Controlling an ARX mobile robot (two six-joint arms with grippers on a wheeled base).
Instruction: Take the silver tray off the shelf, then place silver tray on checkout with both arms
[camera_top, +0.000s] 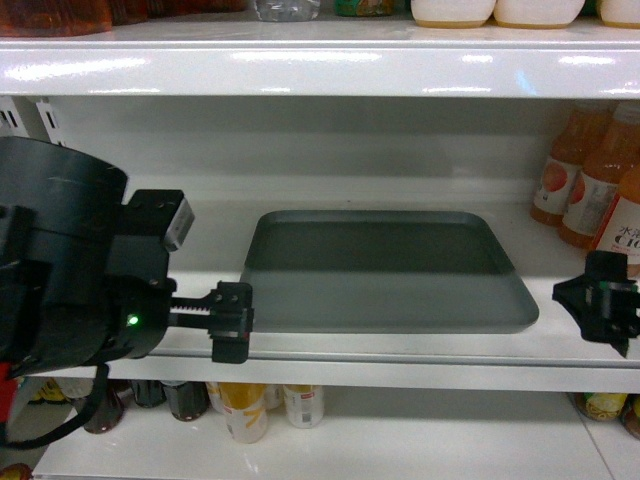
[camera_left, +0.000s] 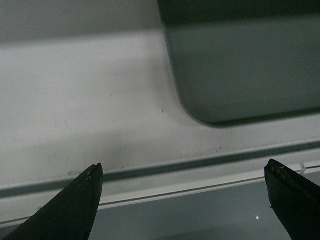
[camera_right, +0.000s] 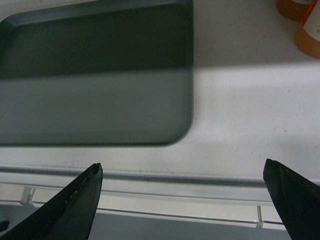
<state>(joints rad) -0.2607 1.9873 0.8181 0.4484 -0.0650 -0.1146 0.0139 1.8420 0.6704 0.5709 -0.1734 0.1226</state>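
Observation:
The silver tray (camera_top: 385, 270) lies flat on the white shelf (camera_top: 330, 345), grey-green with rounded corners. My left gripper (camera_top: 232, 320) hovers at the shelf's front lip, just left of the tray's near left corner, open and empty. In the left wrist view the tray (camera_left: 245, 65) is at upper right, ahead of my open left gripper (camera_left: 182, 172). My right gripper (camera_top: 600, 308) is at the shelf's front edge, right of the tray's near right corner. The right wrist view has the tray (camera_right: 95, 80) at upper left, beyond the open, empty right gripper (camera_right: 182, 172). The checkout is out of view.
Orange drink bottles (camera_top: 590, 180) stand on the shelf right of the tray, close to my right gripper; they show as bottles (camera_right: 305, 22) in the right wrist view. A higher shelf board (camera_top: 320, 60) hangs over the tray. Jars and bottles (camera_top: 250, 405) stand on the lower shelf.

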